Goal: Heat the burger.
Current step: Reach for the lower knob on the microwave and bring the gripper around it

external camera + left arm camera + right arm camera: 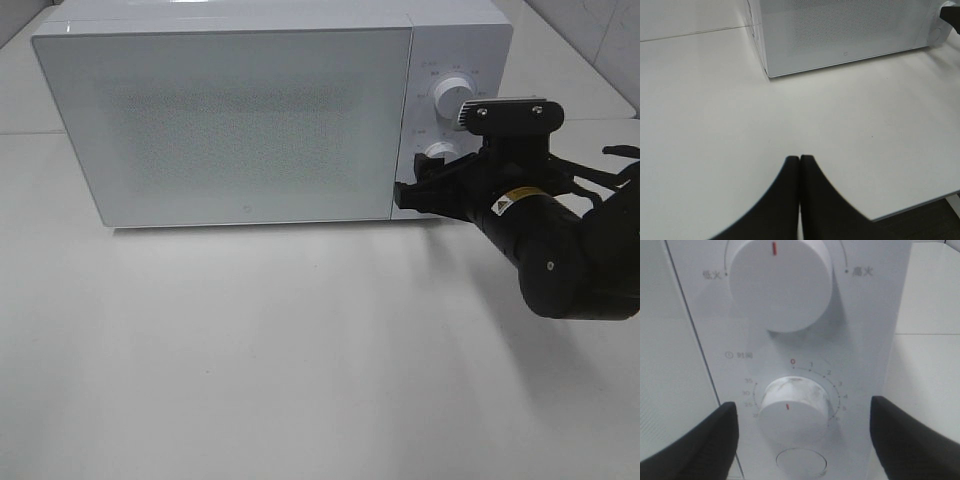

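The right pincer (422, 186), spread, faces the microwave's (240, 110) timer dial (440, 152) at the surface's (300, 350) far edge; the left pincer (800, 170) is pressed together near the front edge; close up, the dial sits between the spread fingers (690, 440), apart from both; the burger is unseen, perhaps behind the shut door, and likely soft and light, best held gently by its sides.

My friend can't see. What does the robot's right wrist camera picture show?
The robot's black right hand is open, one finger on each side of the small round white timer knob on a white microwave control panel. A bigger round white knob with a red mark is next to it.
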{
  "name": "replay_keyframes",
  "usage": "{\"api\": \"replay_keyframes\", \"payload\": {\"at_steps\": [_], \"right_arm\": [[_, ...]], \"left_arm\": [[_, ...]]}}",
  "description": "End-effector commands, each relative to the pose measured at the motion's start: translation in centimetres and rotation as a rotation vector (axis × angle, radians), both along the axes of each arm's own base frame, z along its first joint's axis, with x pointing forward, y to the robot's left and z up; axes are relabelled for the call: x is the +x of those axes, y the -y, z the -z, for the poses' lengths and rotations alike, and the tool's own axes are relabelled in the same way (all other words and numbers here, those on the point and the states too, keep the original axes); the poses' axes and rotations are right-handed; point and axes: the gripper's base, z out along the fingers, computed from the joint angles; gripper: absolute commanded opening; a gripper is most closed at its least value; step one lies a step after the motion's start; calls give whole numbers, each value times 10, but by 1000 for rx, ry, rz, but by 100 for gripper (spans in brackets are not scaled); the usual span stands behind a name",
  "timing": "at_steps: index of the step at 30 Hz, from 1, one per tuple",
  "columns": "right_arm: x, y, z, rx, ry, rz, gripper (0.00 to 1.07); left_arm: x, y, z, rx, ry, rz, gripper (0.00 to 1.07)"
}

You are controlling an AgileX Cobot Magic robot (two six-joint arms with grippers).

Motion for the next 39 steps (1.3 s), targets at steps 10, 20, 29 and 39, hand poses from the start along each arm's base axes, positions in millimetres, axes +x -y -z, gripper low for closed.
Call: {"api": "replay_keyframes", "payload": {"at_steps": [10, 20, 29, 39], "right_arm": [[4, 0, 13, -40, 54, 2, 69], [12, -4, 8, -28, 72, 1, 69], [14, -5, 6, -80, 89, -4, 56], [14, -5, 6, -89, 93, -5, 5]], "left_arm": [[-2, 0, -1, -19, 29, -4, 0], [-2, 0, -1, -19, 29, -4, 0], [-2, 0, -1, -19, 29, -4, 0], [-2, 0, -1, -19, 29, -4, 0]]}}
